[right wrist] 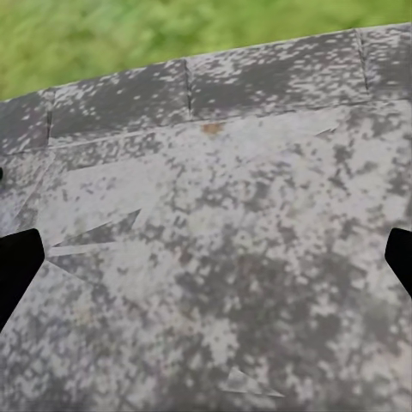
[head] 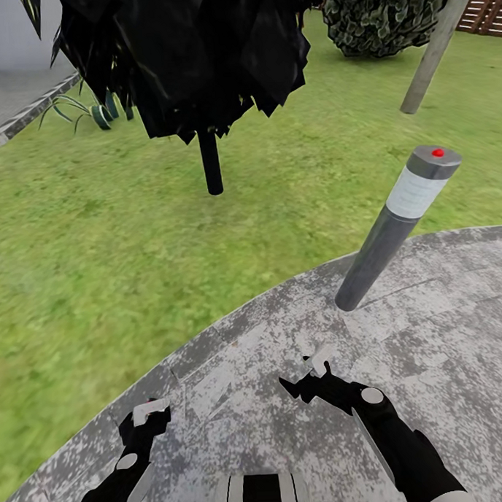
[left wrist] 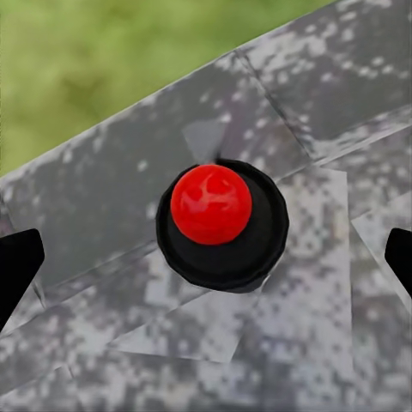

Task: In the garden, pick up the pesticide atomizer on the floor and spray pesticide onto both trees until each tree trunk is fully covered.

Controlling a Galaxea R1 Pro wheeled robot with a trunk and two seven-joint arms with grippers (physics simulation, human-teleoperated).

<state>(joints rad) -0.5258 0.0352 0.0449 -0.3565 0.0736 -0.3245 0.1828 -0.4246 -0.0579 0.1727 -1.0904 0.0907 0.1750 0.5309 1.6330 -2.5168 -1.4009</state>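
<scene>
Left gripper [left wrist: 206,257] spread wide, centred over pesticide atomizer [left wrist: 221,225] standing between fingertips, likely light, rigid, tippy, best pinched on dark body below red top

Floor [head: 446,359]: mottled grey stone paving, curved far edge meeting green grass [head: 97,236]. 1 grey bollard light [head: 396,226] stands on the paving at the far right, close to that edge, leaning in the head view. 1 pesticide atomizer [left wrist: 221,225], dark body, red top, stands upright on the paving, seen from above.
</scene>
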